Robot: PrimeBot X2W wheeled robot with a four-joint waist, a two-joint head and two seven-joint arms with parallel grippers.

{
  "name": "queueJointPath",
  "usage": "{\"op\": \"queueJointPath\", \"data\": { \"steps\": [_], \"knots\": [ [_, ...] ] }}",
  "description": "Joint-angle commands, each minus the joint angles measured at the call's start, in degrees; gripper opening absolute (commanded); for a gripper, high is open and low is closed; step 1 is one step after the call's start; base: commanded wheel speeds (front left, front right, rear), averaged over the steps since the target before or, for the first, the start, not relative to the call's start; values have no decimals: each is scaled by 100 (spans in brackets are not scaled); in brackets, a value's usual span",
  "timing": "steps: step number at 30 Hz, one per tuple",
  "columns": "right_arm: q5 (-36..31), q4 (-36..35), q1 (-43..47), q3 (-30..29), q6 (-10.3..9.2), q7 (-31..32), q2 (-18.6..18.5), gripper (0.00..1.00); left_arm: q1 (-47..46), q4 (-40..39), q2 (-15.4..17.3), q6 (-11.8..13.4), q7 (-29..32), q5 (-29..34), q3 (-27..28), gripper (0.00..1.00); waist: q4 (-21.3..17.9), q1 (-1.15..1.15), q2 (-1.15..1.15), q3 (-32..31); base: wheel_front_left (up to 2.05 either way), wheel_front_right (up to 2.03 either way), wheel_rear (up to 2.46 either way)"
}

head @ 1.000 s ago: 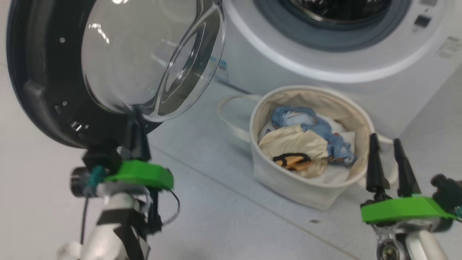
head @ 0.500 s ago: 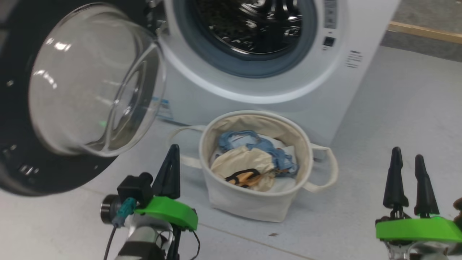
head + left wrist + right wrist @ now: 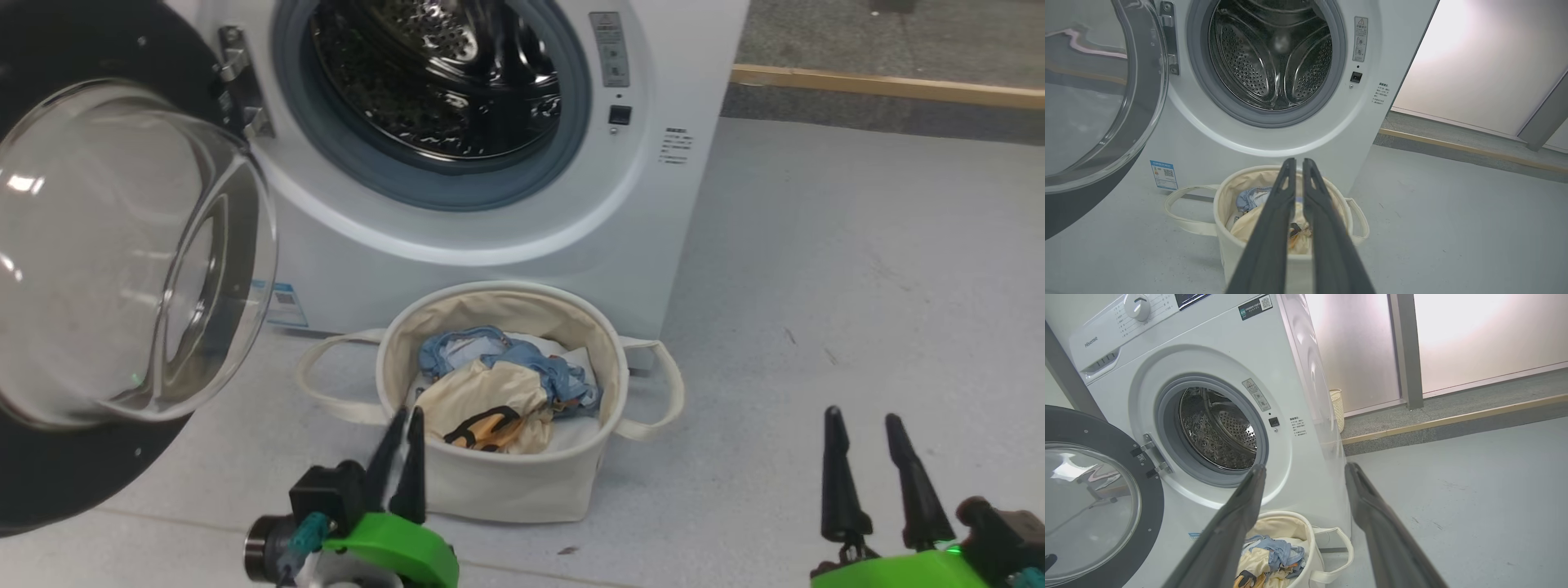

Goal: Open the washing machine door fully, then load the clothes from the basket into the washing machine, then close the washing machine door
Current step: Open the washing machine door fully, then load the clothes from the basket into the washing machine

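Note:
The washing machine (image 3: 506, 237) stands with its steel drum mouth (image 3: 441, 82) uncovered. Its door (image 3: 122, 245) is swung wide to the left, glass bowl facing out. On the floor in front of the machine sits the basket (image 3: 506, 490), holding the clothes: a light blue garment (image 3: 506, 355) and a cream printed one (image 3: 482, 396). My left gripper (image 3: 408, 415) hovers at the basket's near left rim, almost shut with a thin slit and nothing between the fingers (image 3: 1298, 161). My right gripper (image 3: 863, 416) is open and empty, to the right of the basket.
Grey floor (image 3: 816, 286) stretches to the right of the machine. A wooden strip (image 3: 882, 82) edges a raised ledge behind it. A small pale woven bin (image 3: 1337, 408) stands by the machine's far side.
The head camera has swung, so the drum mouth now shows. My left gripper has come away from the door's lower rim and now points at the basket, fingers a hair apart.

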Motion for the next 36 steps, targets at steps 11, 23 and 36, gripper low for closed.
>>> {"op": "queueJointPath", "data": {
  "steps": [11,23,36],
  "knots": [
    [-298,-47,-257,45,42,-70,45,100,-49,-466,67,229,-34,78,361,100,-191,0,0,53,0,0,0],
    [-418,107,-307,22,42,-70,82,100,-7,-439,66,403,-34,167,345,100,-166,0,0,-30,0,0,0],
    [-450,208,-354,78,42,-70,94,100,-118,-272,66,287,-34,-339,305,100,-53,0,0,60,25,-34,9]
  ]
}}
